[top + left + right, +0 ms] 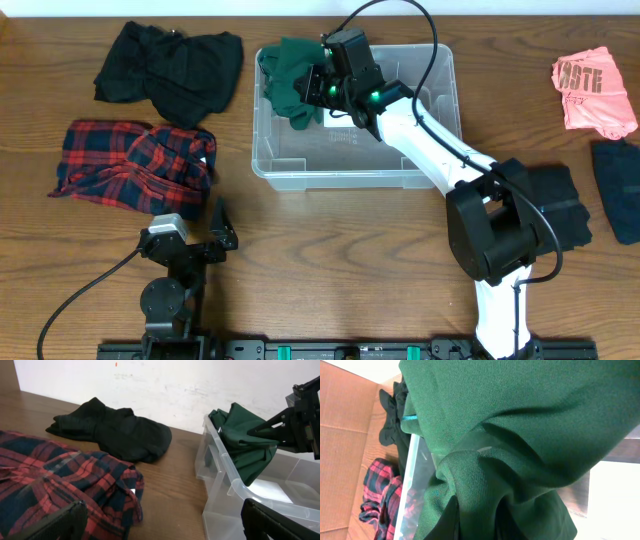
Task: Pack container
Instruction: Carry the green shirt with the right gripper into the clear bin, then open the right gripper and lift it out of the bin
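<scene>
Overhead view: the container (330, 178) sits upright on the tabletop (330, 290), clear plastic, long side running L-R, w/ a white label (345, 136) showing through its base. The R gripper (318, 85) reaches over the container's far-left corner, jaws pinched nearly shut on a green garment (288, 90). The cloth is bunched there, hanging inside the container's left rim. Right wrist view is almost all green folds, w/ two dark fingers pinching them at the bottom edge and the container's left wall just beyond. The L gripper (162, 515) is well short of the container, off its near-left corner, jaws spread wide w/ nothing between them and touching no cloth. Left of the container, near its far end, lies a black garment (170, 65), crumpled. Closer to the near end on that same side is a red plaid shirt (130, 165), its edge close to the container's wall but apart from it. Right of the container, well apart, is a pink shirt (595, 90) w/ dark print. Nearer on that side is a navy cloth (620, 190), cut by the frame edge. A black cloth (570, 200) lies off the container's near-right corner, partly under the R arm.
</scene>
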Controlling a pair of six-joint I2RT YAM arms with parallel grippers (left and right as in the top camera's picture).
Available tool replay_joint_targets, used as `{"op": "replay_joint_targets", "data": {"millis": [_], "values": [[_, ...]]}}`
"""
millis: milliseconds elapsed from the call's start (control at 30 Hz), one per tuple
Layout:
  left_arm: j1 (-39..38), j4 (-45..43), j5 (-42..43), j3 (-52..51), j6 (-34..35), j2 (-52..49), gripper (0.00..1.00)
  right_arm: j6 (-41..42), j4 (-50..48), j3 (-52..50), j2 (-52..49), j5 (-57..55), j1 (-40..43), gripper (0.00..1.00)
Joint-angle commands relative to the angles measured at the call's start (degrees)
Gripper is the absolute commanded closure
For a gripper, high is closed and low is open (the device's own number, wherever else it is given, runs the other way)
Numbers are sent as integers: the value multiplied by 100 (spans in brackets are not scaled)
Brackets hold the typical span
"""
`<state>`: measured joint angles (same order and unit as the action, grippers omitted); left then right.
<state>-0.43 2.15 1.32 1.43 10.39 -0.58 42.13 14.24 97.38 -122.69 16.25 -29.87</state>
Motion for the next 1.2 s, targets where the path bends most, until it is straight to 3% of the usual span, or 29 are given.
{"op": "replay_joint_targets", "data": {"millis": [0,500,533,600,633,700,1000,1167], "values": [[26,199,-107,-120,-92,28,2,-28,13,35,-35,212,-74,99],[26,199,-107,-120,-92,28,2,-457,553,35,-35,365,-275,99],[26,199,-107,-120,-92,28,2,-503,514,35,-35,363,-260,95],[26,199,-107,-120,-92,28,2,-649,431,35,-35,352,-232,59],[26,199,-107,-120,-92,28,2,-730,398,35,-35,302,-205,32],[26,199,-107,-120,-92,28,2,-896,348,35,-35,308,-155,11],[26,199,-107,-120,-92,28,2,-1937,420,131,103,885,393,1],[26,199,-107,-120,-92,28,2,-2962,1182,267,398,737,780,1]]}}
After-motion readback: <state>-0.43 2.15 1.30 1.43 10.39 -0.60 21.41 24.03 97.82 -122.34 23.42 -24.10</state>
